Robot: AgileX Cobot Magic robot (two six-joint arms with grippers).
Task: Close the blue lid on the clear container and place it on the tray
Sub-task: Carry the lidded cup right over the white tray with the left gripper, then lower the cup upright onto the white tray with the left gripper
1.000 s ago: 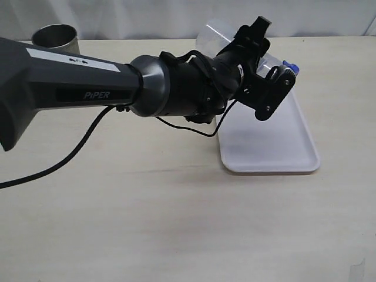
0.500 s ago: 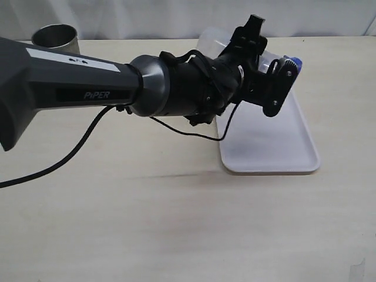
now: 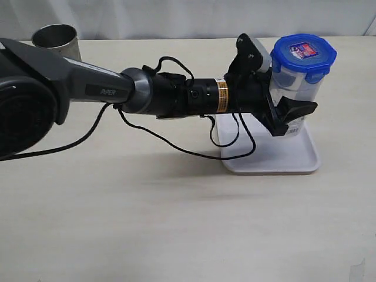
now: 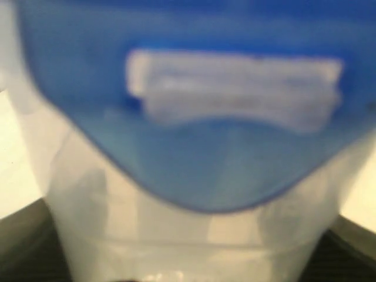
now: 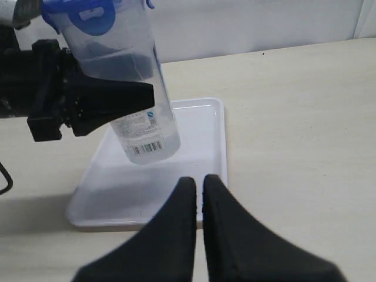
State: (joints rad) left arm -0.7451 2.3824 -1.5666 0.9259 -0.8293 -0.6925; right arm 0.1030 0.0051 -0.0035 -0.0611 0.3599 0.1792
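The clear container [image 3: 295, 82] stands nearly upright over the far end of the white tray [image 3: 267, 154], with the blue lid [image 3: 305, 51] on top of it. My left gripper [image 3: 289, 115] is shut on the container's middle from the side. In the right wrist view the container [image 5: 141, 111] leans slightly, its barcode base well above the tray [image 5: 197, 135], under the lid [image 5: 88, 14] and the left gripper [image 5: 103, 101]. My right gripper [image 5: 200, 179] is shut and empty, above the table and away from the tray. The left wrist view shows only the blurred lid [image 4: 223, 117] and container wall [image 4: 176, 235].
A steel cup [image 3: 55, 37] stands at the table's far left corner. The left arm [image 3: 88, 88] and its loose black cable [image 3: 176, 147] stretch across the table's middle. Bare tray surface lies in front of the container.
The left wrist has rolled and extended to the right, swinging the container from a steep tilt to nearly upright. The lidded top now shows fully above the gripper.
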